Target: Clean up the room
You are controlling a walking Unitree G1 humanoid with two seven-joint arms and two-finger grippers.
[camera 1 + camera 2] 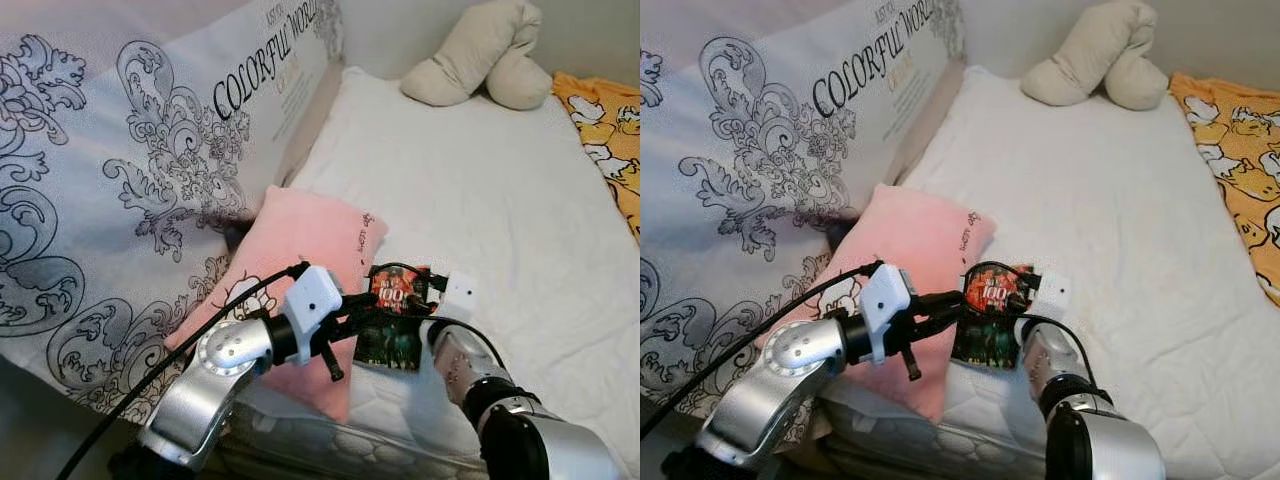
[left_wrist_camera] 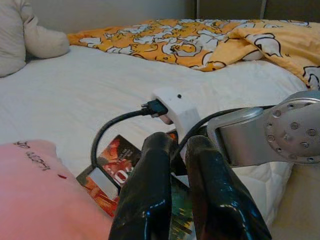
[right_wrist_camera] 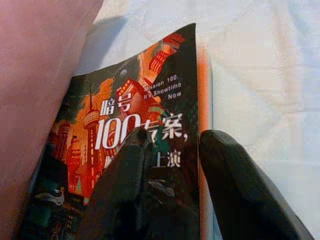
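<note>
1. Right wrist view showed my right gripper (image 3: pixel 170 150) over the book (image 3: pixel 125 145), its two black fingers (image 3: pixel 235 190) spread apart, one lying on the red and black cover and the other at the cover's edge; I could not tell whether they were pinching it.
2. Against the pink pillow (image 1: pixel 300 260), the book (image 1: pixel 392 318) lay just beside its lower right edge on the white mattress (image 1: pixel 480 200).
3. My left gripper (image 1: pixel 352 312) reached across the pillow's lower corner toward the book, and in its wrist view the fingers (image 2: pixel 150 200) stood close together with a narrow gap, their tips near the cover (image 2: pixel 112 165).
4. Beyond the pillow, at the far end of the mattress, sat a beige plush toy (image 1: pixel 485 55).
5. Far right of the pillow lay an orange cartoon blanket (image 1: pixel 605 120).
6. Left of the pillow stood a white patterned cushion (image 1: pixel 150 150) printed with lettering.
</note>
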